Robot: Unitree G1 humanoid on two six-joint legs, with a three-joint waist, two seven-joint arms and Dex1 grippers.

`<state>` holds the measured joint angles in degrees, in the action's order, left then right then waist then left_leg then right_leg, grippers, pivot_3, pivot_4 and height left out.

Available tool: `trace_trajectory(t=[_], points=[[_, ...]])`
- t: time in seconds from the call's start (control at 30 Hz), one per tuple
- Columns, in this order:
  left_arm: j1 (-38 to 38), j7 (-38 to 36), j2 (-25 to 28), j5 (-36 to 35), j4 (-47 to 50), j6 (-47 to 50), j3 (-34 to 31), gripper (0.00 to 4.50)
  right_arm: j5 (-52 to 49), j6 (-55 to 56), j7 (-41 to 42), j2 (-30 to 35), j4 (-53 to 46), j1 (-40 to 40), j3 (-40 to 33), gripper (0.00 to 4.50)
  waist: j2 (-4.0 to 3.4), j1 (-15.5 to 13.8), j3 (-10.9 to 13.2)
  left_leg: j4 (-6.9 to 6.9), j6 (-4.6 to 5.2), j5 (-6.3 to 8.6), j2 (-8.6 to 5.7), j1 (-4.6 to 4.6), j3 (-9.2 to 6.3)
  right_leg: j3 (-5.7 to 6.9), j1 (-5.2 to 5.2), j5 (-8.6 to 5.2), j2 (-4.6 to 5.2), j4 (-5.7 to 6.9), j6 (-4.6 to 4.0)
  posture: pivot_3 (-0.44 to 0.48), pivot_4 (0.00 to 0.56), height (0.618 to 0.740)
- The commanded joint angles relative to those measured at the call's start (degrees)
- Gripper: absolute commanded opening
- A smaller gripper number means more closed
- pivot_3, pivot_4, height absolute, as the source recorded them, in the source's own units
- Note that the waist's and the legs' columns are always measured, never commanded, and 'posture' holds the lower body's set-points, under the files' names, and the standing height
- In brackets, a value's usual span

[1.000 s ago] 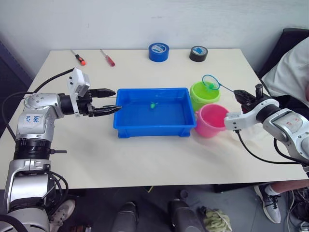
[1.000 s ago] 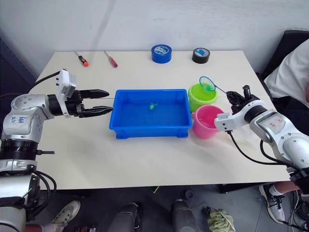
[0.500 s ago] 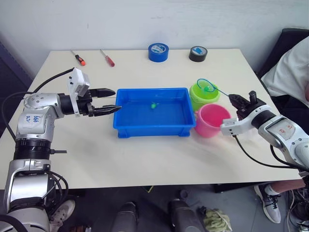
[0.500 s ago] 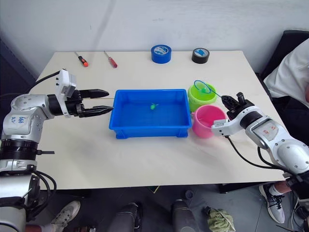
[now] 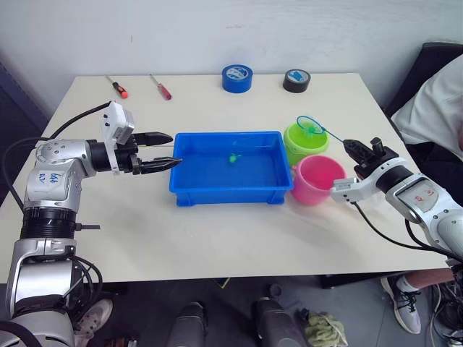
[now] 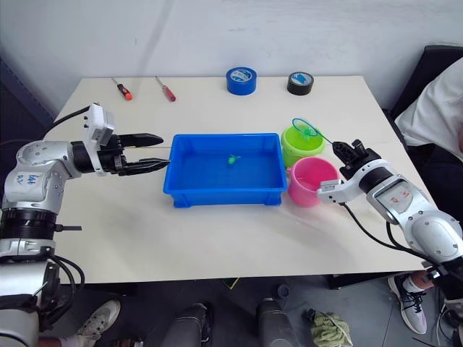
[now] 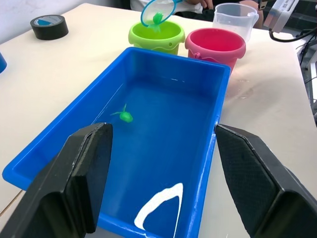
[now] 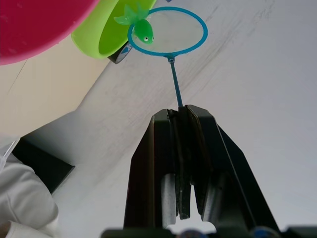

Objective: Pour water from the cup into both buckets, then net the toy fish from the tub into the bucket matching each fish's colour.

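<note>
right fingers (image 8: 181,163) clamped on net (image 5: 312,125) holding green fish (image 8: 143,30) above green bucket (image 5: 305,142); left fingers (image 7: 94,168) wide beside tub (image 5: 226,186).

We hold our left gripper (image 5: 172,150) level, fingers spread apart, forearm stretched toward the right. Our right gripper (image 6: 342,149), elbow bent, has its fingers clamped on the net's handle (image 8: 175,83).

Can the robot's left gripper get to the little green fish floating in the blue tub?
Probably yes. The left gripper hangs open at the tub's left rim, and the green fish floats in open water with nothing between them.
</note>
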<state>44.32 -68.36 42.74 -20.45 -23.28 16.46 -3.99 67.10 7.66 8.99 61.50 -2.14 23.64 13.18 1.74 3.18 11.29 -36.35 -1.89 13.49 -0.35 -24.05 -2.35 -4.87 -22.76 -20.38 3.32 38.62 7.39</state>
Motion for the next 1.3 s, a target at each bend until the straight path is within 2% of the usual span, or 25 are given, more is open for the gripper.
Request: trace_trajectory(t=[0.03,0.53,0.7,0.8,0.9,1.0,1.1,1.17,1.3], points=[[-0.3,0.1,0.8,-0.9,2.0,0.2,-1.9,3.58,1.4,-0.6,-0.9,0.5,-1.1,1.0,-2.0,0.0,0.0,0.0,0.0,0.0,0.0,0.0,0.0,0.0,0.0,0.0,0.0,0.0,0.0,0.0,0.0,0.0,0.15,0.734],[0.3,0.0,0.8,-0.6,1.6,0.0,-1.7,3.58,9.0,-3.3,-5.8,0.8,-0.5,-0.9,-1.3,0.0,0.0,0.0,0.0,-0.04,0.0,0.0,-0.01,0.0,0.0,0.0,0.0,0.0,0.0,0.04,0.0,0.0,0.15,0.734],[0.6,-0.1,0.7,-0.5,1.2,-0.3,-1.6,3.58,7.4,-3.3,-5.3,-0.5,0.1,-0.3,-2.0,0.0,0.0,0.0,0.0,-0.05,0.0,0.0,-0.01,0.0,0.01,-0.01,0.0,0.0,-0.01,0.06,0.0,0.0,0.15,0.734],[0.3,-0.1,0.9,-0.6,1.5,-0.2,-1.8,3.58,2.8,-3.3,-2.5,-2.2,-2.6,0.8,-3.9,0.0,0.0,0.1,0.0,-0.06,-0.01,0.0,0.0,0.01,0.01,-0.01,0.0,0.0,-0.02,0.09,0.0,0.0,0.15,0.734],[0.3,-0.1,1.6,-0.9,1.5,0.2,-2.5,3.58,-8.8,-3.3,4.6,-5.4,-7.0,3.7,-7.2,0.0,0.0,0.2,0.0,-0.08,-0.01,-0.01,0.02,0.01,0.01,-0.02,0.0,0.0,-0.04,0.12,0.0,0.0,0.15,0.734],[0.2,-0.7,2.8,-1.5,1.5,1.6,-3.2,3.58,-27.1,-11.5,20.2,-12.4,-11.9,7.5,-11.4,0.0,0.0,0.4,0.0,-0.1,-0.02,-0.01,0.08,0.02,-0.01,-0.02,0.03,0.01,-0.1,0.13,0.01,0.0,0.15,0.734],[0.1,-1.1,3.9,-1.7,1.3,3.0,-3.6,3.58,-39.8,-25.2,33.3,-17.5,-14.6,10.9,-14.7,0.0,0.01,0.1,0.0,-0.12,-0.02,-0.01,0.1,0.07,-0.15,0.1,0.14,0.01,-0.11,0.12,0.01,0.0,0.15,0.734],[-0.1,-1.1,4.3,-1.8,1.2,3.3,-4.0,3.58,-46.5,-35.5,38.7,-20.1,-16.0,12.9,-16.8,0.0,0.01,0.0,0.0,-0.15,-0.02,-0.01,0.06,0.07,-0.22,0.16,0.19,0.01,-0.05,0.09,0.01,0.0,0.15,0.734],[-1.3,-1.3,4.8,-1.9,2.2,3.7,-4.7,3.58,-58.2,-58.0,49.0,-20.4,-19.2,15.4,-16.9,0.0,0.0,-0.6,0.0,-0.15,-0.01,-0.01,-0.01,0.03,-0.26,0.23,0.2,0.0,0.07,0.05,0.0,0.0,0.15,0.734]])
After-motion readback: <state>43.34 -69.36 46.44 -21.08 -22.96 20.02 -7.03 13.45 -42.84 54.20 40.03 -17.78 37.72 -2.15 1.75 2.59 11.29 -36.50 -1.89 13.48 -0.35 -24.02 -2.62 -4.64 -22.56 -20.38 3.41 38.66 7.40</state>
